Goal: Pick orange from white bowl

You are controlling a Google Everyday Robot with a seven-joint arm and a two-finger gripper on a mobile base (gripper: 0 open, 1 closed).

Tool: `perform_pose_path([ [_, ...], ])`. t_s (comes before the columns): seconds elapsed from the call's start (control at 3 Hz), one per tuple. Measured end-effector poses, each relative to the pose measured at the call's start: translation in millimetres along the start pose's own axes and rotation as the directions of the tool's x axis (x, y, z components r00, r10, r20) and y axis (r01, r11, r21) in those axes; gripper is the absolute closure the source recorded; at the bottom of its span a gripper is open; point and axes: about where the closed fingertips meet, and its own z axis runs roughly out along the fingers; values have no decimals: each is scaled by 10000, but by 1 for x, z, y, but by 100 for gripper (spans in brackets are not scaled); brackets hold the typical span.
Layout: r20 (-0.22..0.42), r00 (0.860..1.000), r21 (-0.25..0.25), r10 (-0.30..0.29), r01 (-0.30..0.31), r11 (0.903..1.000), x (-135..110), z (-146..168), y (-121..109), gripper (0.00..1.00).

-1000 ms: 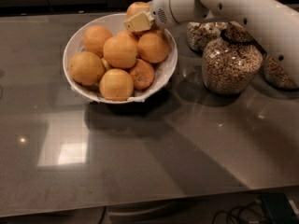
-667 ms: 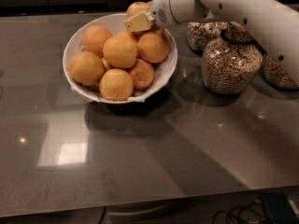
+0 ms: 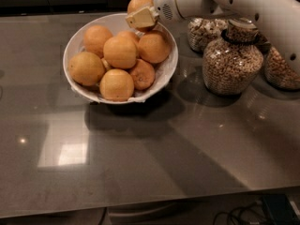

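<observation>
The white bowl (image 3: 162, 78) stands on the grey table at the back left and holds several yellow-orange oranges (image 3: 120, 52). A smaller, darker, dimpled one (image 3: 142, 74) lies among them at the front right. My gripper (image 3: 140, 10) comes in from the upper right on a white arm (image 3: 243, 1). It is shut on one orange (image 3: 138, 3) and holds it just above the bowl's far rim. A cream fingertip (image 3: 142, 18) covers the lower front of that orange; the other finger is hidden behind it.
Glass jars of cereal stand right of the bowl: a round one (image 3: 232, 62) nearest, one behind it (image 3: 205, 32) and one at the right edge (image 3: 282, 71). The grey table (image 3: 150, 153) runs to its front edge at the bottom of the view.
My gripper has risen slightly with the orange in it, a little further above the bowl's far rim. The other oranges and the jars have not moved.
</observation>
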Motion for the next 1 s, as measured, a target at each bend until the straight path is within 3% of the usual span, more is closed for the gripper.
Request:
perform_pose_path([
  [0.33, 562, 9931, -419, -1034, 1058, 9935, -22, -24, 5, 100],
  [0.67, 950, 9772, -1362, -1901, 2019, 9699, -34, -39, 17, 100],
  [1.0, 1395, 9648, -2653, -2230, 2534, 9303, -39, -48, 40, 100],
])
